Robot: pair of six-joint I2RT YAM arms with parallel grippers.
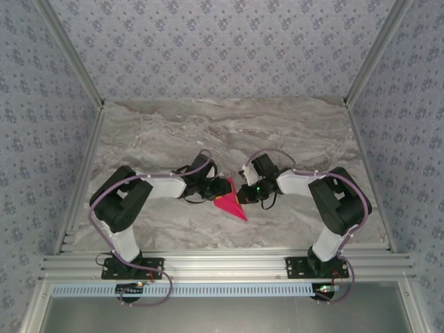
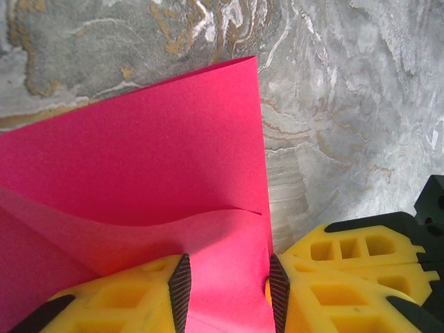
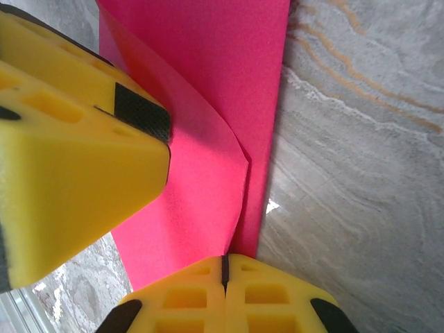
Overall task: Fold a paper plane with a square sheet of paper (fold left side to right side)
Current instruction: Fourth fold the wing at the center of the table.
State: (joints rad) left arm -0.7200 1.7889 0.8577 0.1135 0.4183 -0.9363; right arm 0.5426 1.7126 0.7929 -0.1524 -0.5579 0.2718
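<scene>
— Magenta paper is what we see first: the sheet of paper (image 1: 230, 201) lies folded to a pointed shape on the marble table (image 1: 277, 132), in its near half, between the two arms.

— Agreed. From above we see a gripper at each flank of it, left on the left, right on the right.

— And the left gripper (image 2: 229, 295)? We find its jaws parted. The black pads (image 2: 181, 291) stand apart, with pink paper across the gap between them.

— Yes, released, as we read it. In the left wrist view an upper layer of the sheet bows up in a soft curve just ahead of those pads. Beneath it lies a flat layer whose straight edge runs along bare marble.

— The right gripper (image 3: 224, 267) we see clenched, its two yellow fingers pressed together with only a thin seam between them.

— Its tip meets the right edge of the sheet where the layers overlap. Whether any paper is nipped in that seam we cannot tell.

— In the right wrist view we also see one yellow finger of the left gripper, over the sheet.
</scene>
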